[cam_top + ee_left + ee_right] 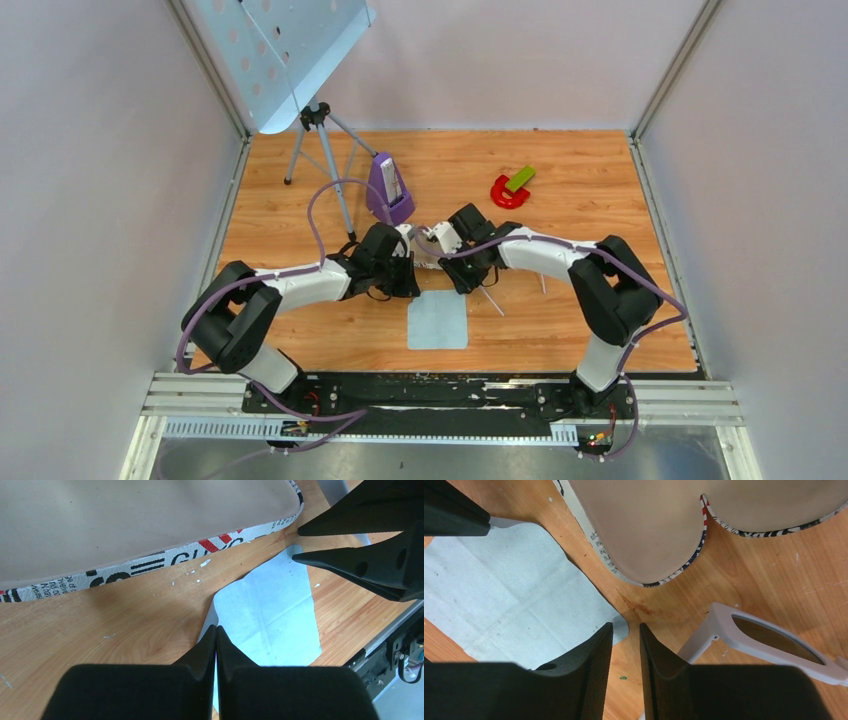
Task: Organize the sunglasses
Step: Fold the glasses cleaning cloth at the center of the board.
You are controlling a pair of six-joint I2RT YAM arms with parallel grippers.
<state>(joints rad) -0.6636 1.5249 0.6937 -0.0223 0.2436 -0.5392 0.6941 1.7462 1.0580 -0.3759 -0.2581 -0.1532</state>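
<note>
The sunglasses (724, 625), with a white frame and dark lenses, lie on the wood just right of my right gripper (626, 626). Their slim arms show in the top view (492, 300). The light blue cloth (437, 318) lies flat below both grippers. My left gripper (216, 629) is shut at the cloth's (270, 615) far left corner and seems to pinch its edge. My right gripper is slightly open and empty, its tips at the cloth's (514, 590) far right corner. The flag-printed case (649, 530) lies open just beyond, beige inside (125, 520).
A purple metronome (390, 190) stands behind the left gripper (405, 280). A tripod (318, 150) holding a perforated board is at the back left. A red and green object (512, 188) lies at the back right. The right gripper (465, 280) is close to the left one.
</note>
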